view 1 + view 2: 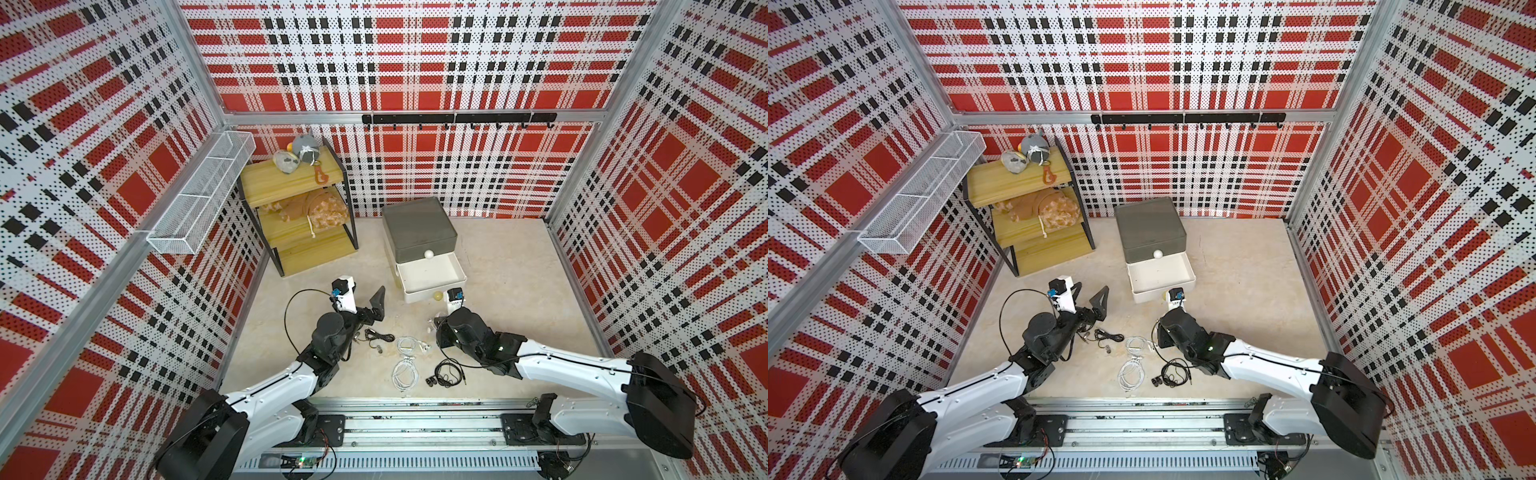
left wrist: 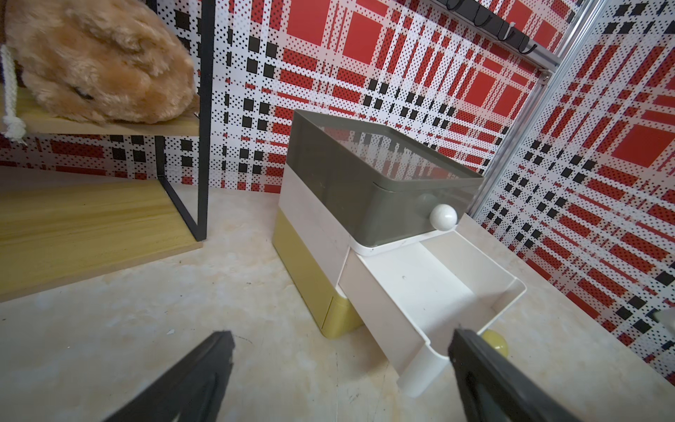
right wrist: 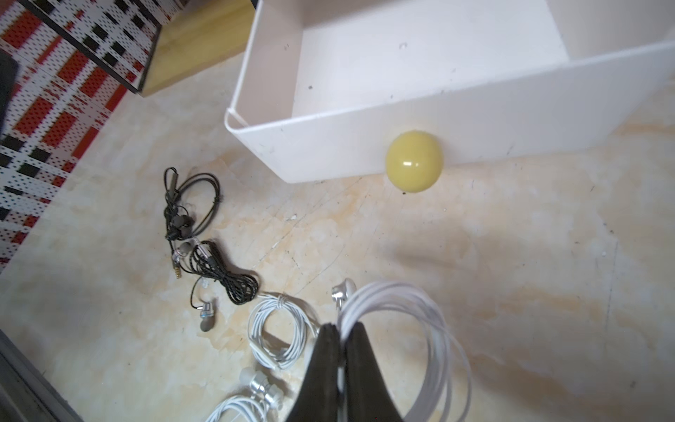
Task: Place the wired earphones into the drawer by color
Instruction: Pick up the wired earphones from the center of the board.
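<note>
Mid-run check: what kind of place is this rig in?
Probably a staged robot test cell, not a real room: plaid perforated panels wall it in, a metal mounting rail runs along the front, and home props like the drawer chest and wooden shelf rack stand inside.

Three white coiled wired earphone bundles (image 3: pixel 277 329), three black coiled wired earphone bundles (image 3: pixel 222 274), one three-tier plastic drawer chest (image 1: pixel 419 226), one yellow wooden shelf rack (image 1: pixel 266 183), one white wire-mesh basket (image 1: pixel 199 195)
</note>
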### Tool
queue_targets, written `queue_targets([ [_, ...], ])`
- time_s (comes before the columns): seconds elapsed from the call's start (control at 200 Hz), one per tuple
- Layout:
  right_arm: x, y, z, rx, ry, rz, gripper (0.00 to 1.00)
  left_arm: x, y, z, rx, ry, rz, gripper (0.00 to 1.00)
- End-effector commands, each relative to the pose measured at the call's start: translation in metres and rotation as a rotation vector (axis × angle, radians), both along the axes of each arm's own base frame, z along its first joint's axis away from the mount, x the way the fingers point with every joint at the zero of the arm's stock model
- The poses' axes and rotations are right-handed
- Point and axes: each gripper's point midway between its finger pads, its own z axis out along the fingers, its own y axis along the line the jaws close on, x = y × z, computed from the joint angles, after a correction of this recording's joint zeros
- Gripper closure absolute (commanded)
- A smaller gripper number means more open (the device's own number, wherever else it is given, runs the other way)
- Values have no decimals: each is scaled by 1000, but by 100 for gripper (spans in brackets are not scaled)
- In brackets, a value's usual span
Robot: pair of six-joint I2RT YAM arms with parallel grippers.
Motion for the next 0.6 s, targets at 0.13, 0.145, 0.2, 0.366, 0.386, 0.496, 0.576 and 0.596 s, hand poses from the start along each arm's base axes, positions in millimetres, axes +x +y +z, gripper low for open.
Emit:
queue_targets([
  [0.13, 11, -4, 55, 35, -152, -31, 92, 2, 0, -2, 4, 0, -7, 1],
  [0.145, 12, -4, 58, 36, -158, -36, 92, 2, 0, -2, 5, -1, -7, 1],
  [0.2, 15, -4, 66, 28, -173, -44, 93, 2, 0, -1, 3, -4, -5, 1],
  [0.366, 24, 2, 85, 31, -213, -60, 93, 3, 0, -3, 7, 2, -5, 1],
  [0.386, 26, 2, 86, 32, -216, -64, 93, 3, -1, -3, 9, 4, -6, 1],
  [0.496, 34, 7, 94, 18, -240, -64, 93, 3, -1, -2, 7, 2, -9, 1],
  [0.576, 42, 10, 98, 23, -242, -69, 93, 3, -1, -1, 4, 0, -11, 1],
  [0.596, 44, 11, 99, 26, -243, -69, 93, 2, -1, -2, 5, 0, -11, 1],
])
